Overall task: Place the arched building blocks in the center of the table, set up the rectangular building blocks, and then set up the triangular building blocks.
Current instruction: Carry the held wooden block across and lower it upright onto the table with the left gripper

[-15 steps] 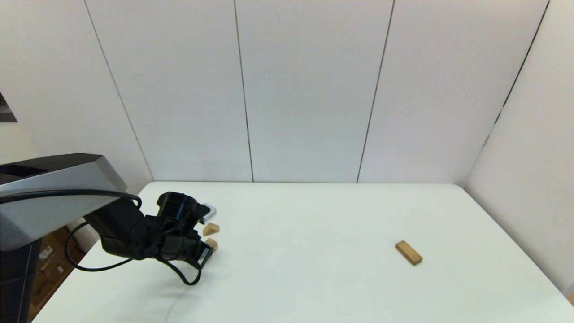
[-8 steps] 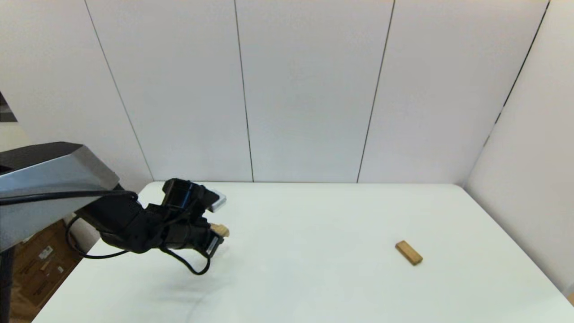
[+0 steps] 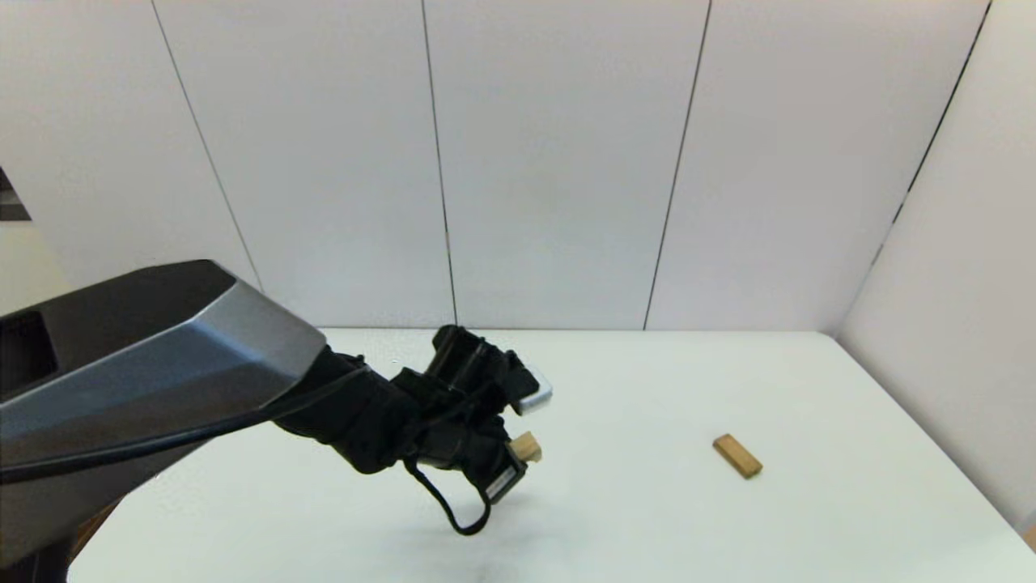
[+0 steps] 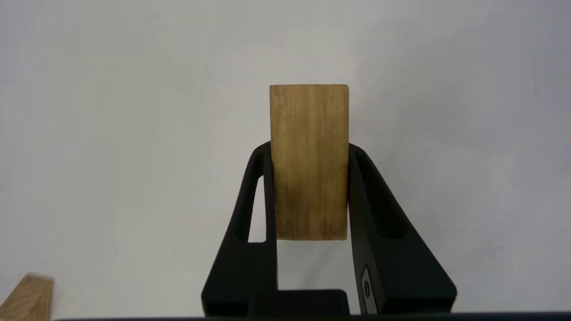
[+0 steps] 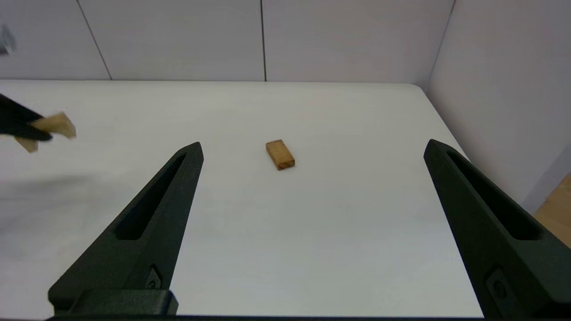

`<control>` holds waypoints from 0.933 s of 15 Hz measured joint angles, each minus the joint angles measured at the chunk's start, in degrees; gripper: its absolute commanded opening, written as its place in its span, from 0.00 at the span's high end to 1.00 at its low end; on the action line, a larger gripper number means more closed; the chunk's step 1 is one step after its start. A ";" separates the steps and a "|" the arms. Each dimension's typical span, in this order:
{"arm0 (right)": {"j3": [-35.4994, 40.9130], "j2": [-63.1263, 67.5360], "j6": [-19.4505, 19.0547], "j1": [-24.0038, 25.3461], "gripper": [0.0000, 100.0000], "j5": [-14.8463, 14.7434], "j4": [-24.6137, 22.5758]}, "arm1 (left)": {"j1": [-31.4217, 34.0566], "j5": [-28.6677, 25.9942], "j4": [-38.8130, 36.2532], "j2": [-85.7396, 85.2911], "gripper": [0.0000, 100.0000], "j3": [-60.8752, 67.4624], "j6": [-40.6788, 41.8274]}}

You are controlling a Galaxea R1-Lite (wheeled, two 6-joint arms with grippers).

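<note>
We count three blocks: our left gripper (image 4: 308,151) clamps one arched block (image 4: 308,160) above the table (image 3: 647,518), left of one rectangular block (image 3: 737,456); our right gripper (image 5: 312,149) gapes wide, empty.

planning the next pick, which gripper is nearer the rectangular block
Cannot tell. The left gripper, shut on the arched block, hovers to the left of the rectangular block; the open right gripper faces it.
</note>
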 measured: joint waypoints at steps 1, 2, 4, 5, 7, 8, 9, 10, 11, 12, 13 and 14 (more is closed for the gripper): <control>0.00 0.00 0.00 0.00 0.00 0.00 0.00 | -1.34 -0.11 0.35 0.89 1.00 -0.48 0.46; 0.00 0.00 0.00 0.00 0.00 0.00 0.00 | -2.28 -0.27 0.50 1.68 1.00 -0.67 1.04; 0.00 0.00 0.00 0.01 0.00 -0.02 -0.01 | -2.83 -1.26 0.74 2.57 1.00 -0.06 3.72; 0.00 0.00 0.00 0.01 0.00 0.00 -0.01 | -2.91 -2.47 0.63 2.82 1.00 0.68 5.25; 0.00 0.00 -0.02 0.01 0.00 0.00 -0.01 | -3.06 -5.05 0.39 3.19 1.00 1.38 7.72; 0.00 0.00 0.00 0.01 0.00 0.00 -0.01 | -3.06 -6.36 0.37 3.41 1.00 1.54 8.31; 0.00 0.00 -0.02 0.01 0.00 0.00 -0.01 | -3.05 -7.79 0.16 3.73 1.00 1.58 8.53; 0.00 0.00 0.02 0.01 0.00 -0.02 -0.01 | -2.97 -9.40 -0.52 4.19 1.00 1.60 8.62; 0.00 0.00 0.00 0.01 0.00 -0.02 -0.01 | -3.00 -10.41 -1.68 4.85 1.00 1.60 8.87; 0.00 0.00 0.00 0.01 0.00 0.00 -0.01 | -3.00 -10.75 -3.44 5.68 1.00 1.60 9.47; 0.00 0.00 0.02 0.01 0.00 0.00 -0.01 | -2.84 -11.00 -5.24 6.56 1.00 1.60 10.45; 0.00 0.00 0.00 0.01 0.00 -0.02 -0.01 | -2.41 -11.35 -6.17 7.34 1.00 1.79 11.65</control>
